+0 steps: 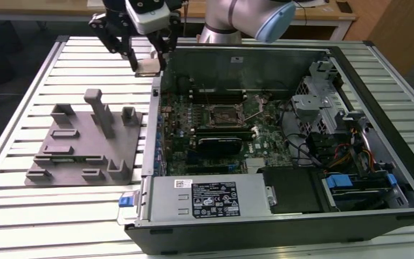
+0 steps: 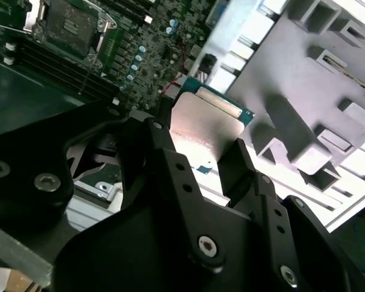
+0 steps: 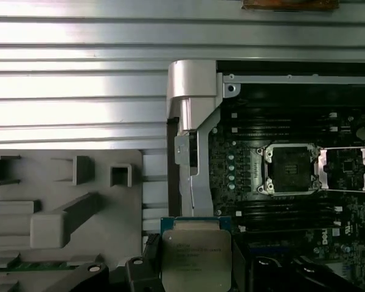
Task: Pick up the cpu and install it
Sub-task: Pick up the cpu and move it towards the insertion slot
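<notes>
Hand (image 2: 199,139) pinching cpu (image 3: 196,261) by its edges | near case wall (image 3: 191,109) | lid print too small to read

The arm (image 1: 230,16) holds its gripper (image 1: 148,65) pointing down, raised in the air, its two black fingers (image 2: 155,152) closed on the cpu (image 3: 194,258)

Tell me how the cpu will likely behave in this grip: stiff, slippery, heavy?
Probably stiff: the cpu looks flat and metal-topped, unbent in the gripper. Possibly slippery: the fingers pinch only its edges. Likely light, being thin.
</notes>
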